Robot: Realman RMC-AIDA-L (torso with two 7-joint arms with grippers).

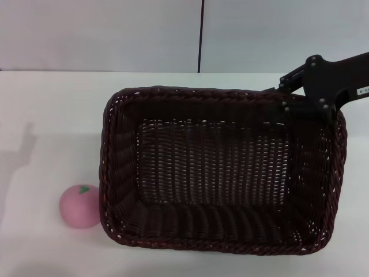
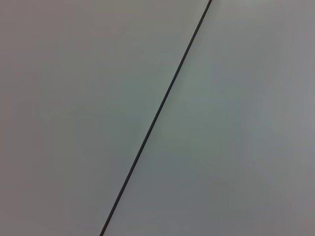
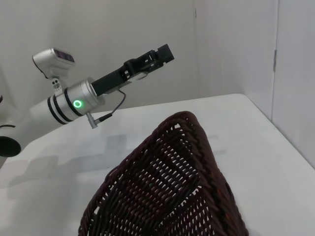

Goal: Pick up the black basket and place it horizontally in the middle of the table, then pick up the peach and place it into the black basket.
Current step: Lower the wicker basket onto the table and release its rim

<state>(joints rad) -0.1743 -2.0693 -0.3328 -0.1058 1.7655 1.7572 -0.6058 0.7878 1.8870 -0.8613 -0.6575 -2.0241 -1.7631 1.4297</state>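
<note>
A: Where is the black basket (image 1: 222, 170)?
B: Mid-table (image 1: 52, 121), long side across, with the right gripper (image 1: 286, 99) at its far right rim; grip state cannot be told.
A: And the peach (image 1: 81, 205)?
B: On the table, just beside the basket's near left corner. The left gripper (image 3: 160, 54) is raised; its jaws cannot be told.

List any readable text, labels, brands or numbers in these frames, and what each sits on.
No text can be read.
Small white label on the right arm by the right gripper, at the black basket far rim: too small to read.
Left gripper, raised above the table: no lettering visible; green ring light only.
Peach: green leaf mark only.
</note>
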